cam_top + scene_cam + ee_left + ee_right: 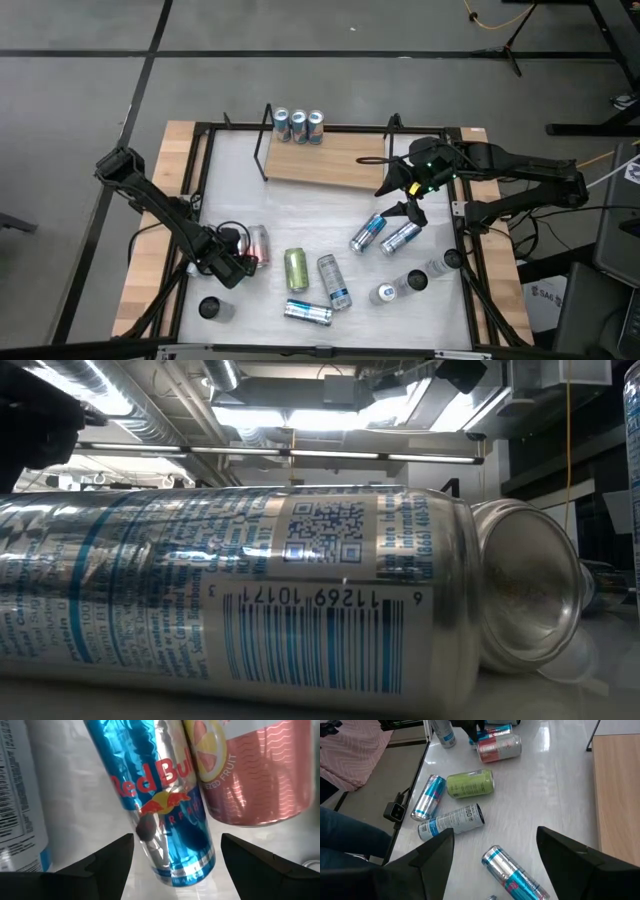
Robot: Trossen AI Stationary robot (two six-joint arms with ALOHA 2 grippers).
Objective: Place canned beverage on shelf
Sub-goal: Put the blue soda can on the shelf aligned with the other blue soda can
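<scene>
A blue-and-silver canned beverage (pixel 165 805) lies on its side on the white table, against a pink can (pixel 250 775). My left gripper (pixel 175 862) points down over it at the table's left, open. Its fingers stand on either side of the can's lower end, with a gap on both sides. In the high view this gripper (pixel 242 262) hides that can; the pink can (pixel 260 243) shows beside it. The shelf (pixel 325 160), a light wooden board with black wire ends, stands at the far middle with three cans (pixel 298 126) upright along its far edge. My right gripper (pixel 405 205) hangs open above the table's right.
Several loose cans lie on the table: a green one (pixel 296 268), silver-blue ones (pixel 334 280) (pixel 307 312) (pixel 368 233) (pixel 401 238). Upright cans stand near the right front (pixel 416 281) and left front (pixel 210 308). A lying can (pixel 230 600) fills the low view.
</scene>
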